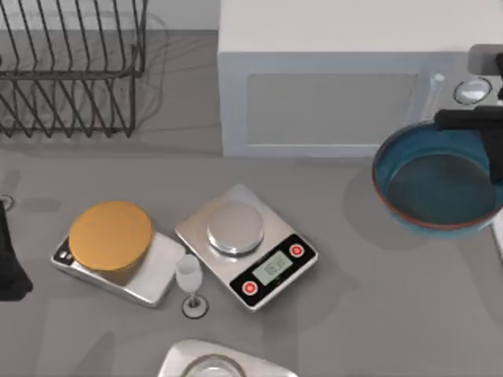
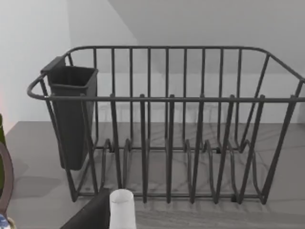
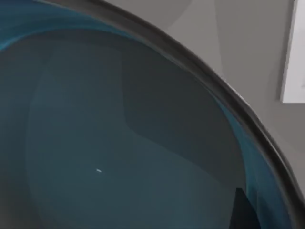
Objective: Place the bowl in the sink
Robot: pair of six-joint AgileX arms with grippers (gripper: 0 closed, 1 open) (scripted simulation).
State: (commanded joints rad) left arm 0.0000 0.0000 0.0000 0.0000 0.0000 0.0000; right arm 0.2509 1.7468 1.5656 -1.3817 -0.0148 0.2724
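The blue bowl (image 1: 440,188) with its reddish-brown rim is at the table's right side, and its shadow falls on the grey top to its left, so it looks raised. My right gripper (image 1: 471,119) sits as a dark bar across the bowl's far rim, shut on it. The right wrist view looks into the bowl's glazed blue inside (image 3: 119,143), with one dark fingertip (image 3: 244,212) against the wall. My left arm (image 1: 8,263) is parked at the left edge of the table. The sink is out of view.
A black wire dish rack (image 1: 71,71) with a dark cutlery cup (image 2: 71,114) stands at the back left. At the front are a scale bearing a flat orange disc (image 1: 110,236), a silver digital scale (image 1: 247,251), a small white glass (image 1: 189,279) and another metal plate (image 1: 220,365). A white block (image 1: 338,86) stands behind.
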